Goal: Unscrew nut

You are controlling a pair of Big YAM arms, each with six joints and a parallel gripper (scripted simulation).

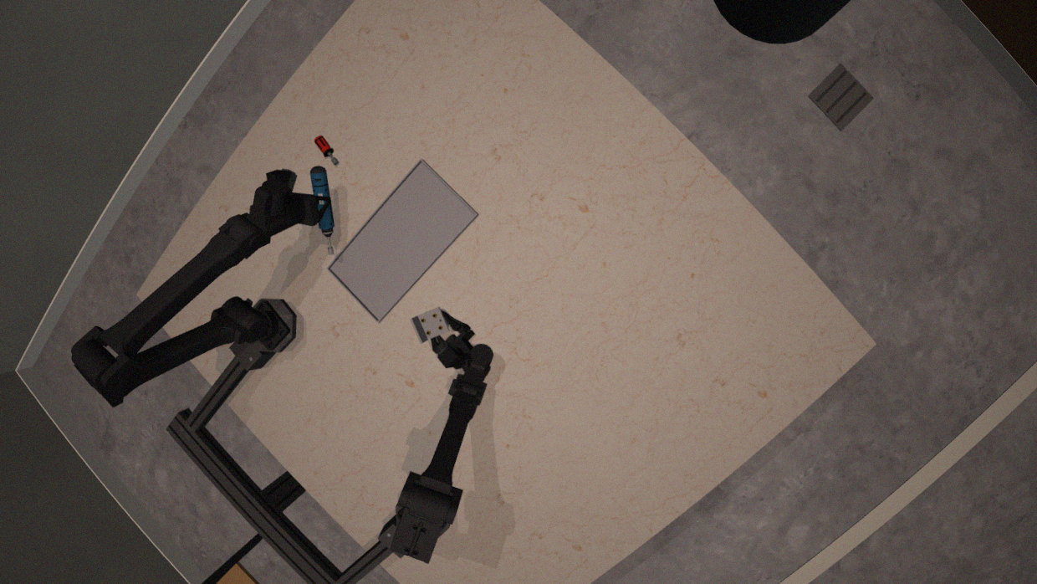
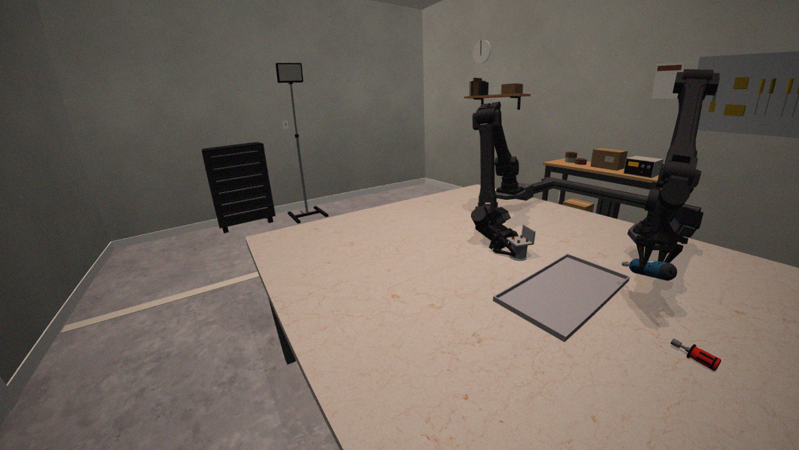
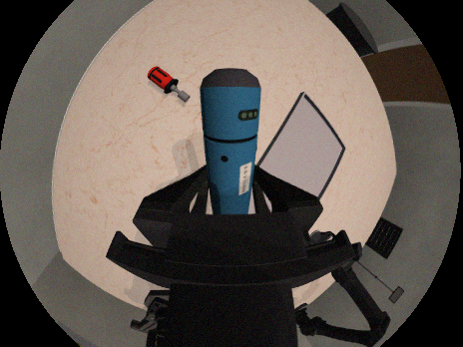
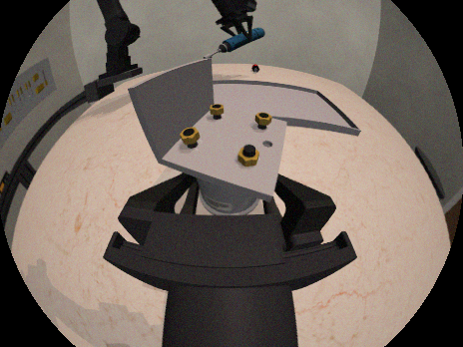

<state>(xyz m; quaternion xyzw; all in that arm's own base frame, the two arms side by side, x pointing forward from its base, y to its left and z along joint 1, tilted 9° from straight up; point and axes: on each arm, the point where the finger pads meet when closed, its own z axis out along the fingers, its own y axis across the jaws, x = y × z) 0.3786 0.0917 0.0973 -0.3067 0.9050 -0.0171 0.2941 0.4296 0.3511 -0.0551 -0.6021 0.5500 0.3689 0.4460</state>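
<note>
My left pincer (image 1: pixel 324 206) (image 2: pixel 658 262) (image 3: pixel 230 171) (image 4: pixel 245 40) is clamped on the driver (image 1: pixel 319 185) (image 2: pixel 648 268) (image 3: pixel 231 117) (image 4: pixel 240 41), held above the bench (image 1: pixel 616 326) (image 2: pixel 447 335) (image 3: pixel 115 150) (image 4: pixel 100 199), well apart from the nuts. My right pincer (image 1: pixel 442 330) (image 2: pixel 517 252) (image 4: pixel 230 171) is clamped on the module (image 2: pixel 519 254) (image 4: pixel 225 191), standing upright; finger contact appears partly hidden. The bracket (image 1: pixel 433 330) (image 2: pixel 516 242) (image 4: pixel 225 147) sits on top. The low nut (image 4: pixel 248 157) rests against its plate, stud protruding; three other nuts sit higher.
</note>
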